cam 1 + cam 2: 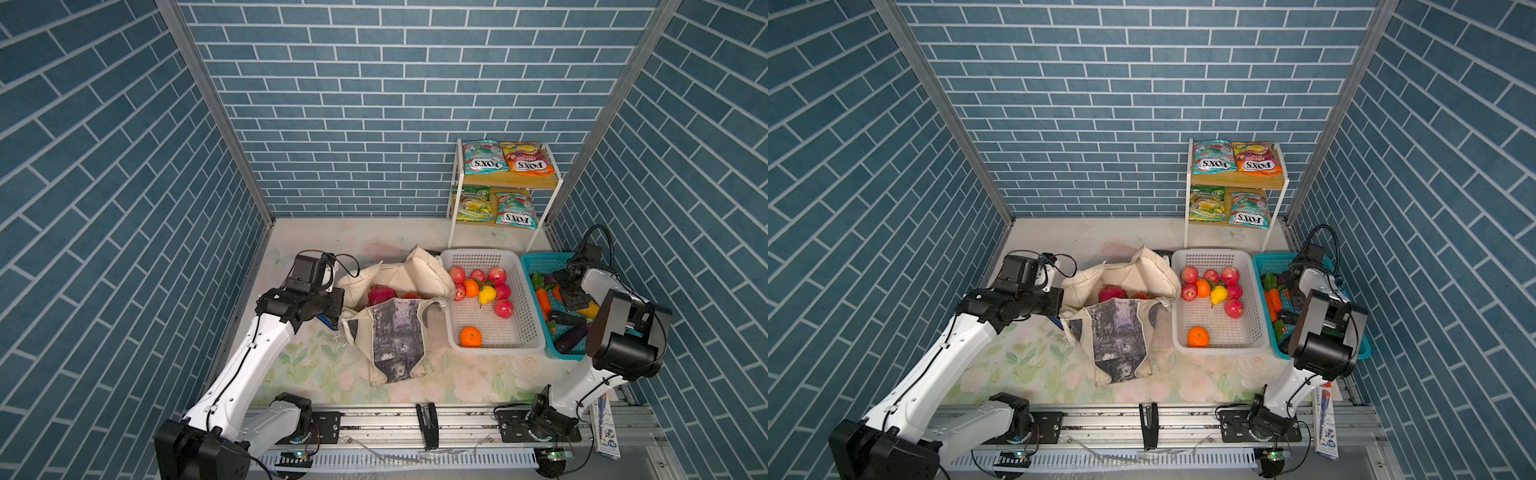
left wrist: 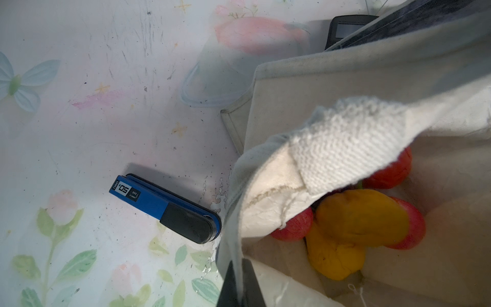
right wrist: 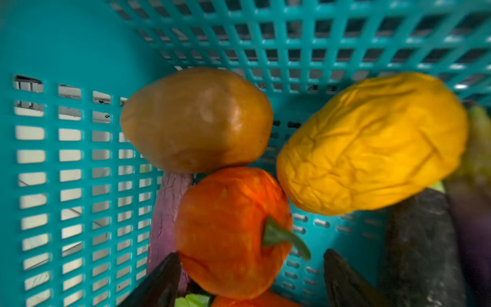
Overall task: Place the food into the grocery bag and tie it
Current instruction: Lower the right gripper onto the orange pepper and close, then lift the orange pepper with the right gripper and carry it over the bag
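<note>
Grocery bag (image 1: 399,332) lies on the flowered table (image 1: 307,361), printed panel up and mouth open toward the far wall; I see it in both top views. The left claw (image 2: 240,263) is pressed together on the cloth rim at the bag's left side. A blue stapler (image 2: 164,210) lies on the table just beside that rim.

Inside the bag I note a dragon fruit (image 1: 382,294), red apples (image 2: 295,226) and a yellow piece (image 2: 356,220).

Just right of the bag stands a white basket (image 1: 498,351) holding more fruit. Past it is a teal basket (image 3: 66,159) of vegetables. The right claw (image 3: 251,253) hangs inside it, fingers spread either side of an orange vegetable (image 3: 231,234).

A calculator (image 2: 345,29) lies behind the bag. Farthest from the bag, a shelf (image 1: 511,180) carries candy packets (image 1: 484,158).
</note>
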`<state>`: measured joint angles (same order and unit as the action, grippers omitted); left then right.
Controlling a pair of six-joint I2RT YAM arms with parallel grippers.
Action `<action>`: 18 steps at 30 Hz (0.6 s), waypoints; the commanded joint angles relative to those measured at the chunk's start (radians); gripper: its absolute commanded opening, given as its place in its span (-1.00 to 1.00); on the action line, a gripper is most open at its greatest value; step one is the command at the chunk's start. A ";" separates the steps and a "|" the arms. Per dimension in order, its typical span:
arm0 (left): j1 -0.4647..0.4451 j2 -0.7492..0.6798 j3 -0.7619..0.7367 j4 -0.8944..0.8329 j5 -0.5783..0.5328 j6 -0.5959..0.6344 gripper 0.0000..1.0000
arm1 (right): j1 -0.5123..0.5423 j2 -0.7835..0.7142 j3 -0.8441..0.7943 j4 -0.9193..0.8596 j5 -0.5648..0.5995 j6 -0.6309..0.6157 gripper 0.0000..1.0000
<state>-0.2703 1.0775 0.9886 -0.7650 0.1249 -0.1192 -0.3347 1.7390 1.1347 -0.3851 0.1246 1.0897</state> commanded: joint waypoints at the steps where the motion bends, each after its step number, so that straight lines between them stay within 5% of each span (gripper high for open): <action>1: 0.005 0.010 -0.002 -0.013 0.010 0.006 -0.91 | -0.002 0.020 0.025 0.000 0.000 0.030 0.71; 18: 0.005 0.012 -0.001 -0.013 0.010 0.006 -0.90 | -0.003 0.084 0.049 0.027 0.001 0.033 0.65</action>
<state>-0.2703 1.0821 0.9886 -0.7650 0.1246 -0.1192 -0.3347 1.8038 1.1625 -0.3511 0.1234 1.0958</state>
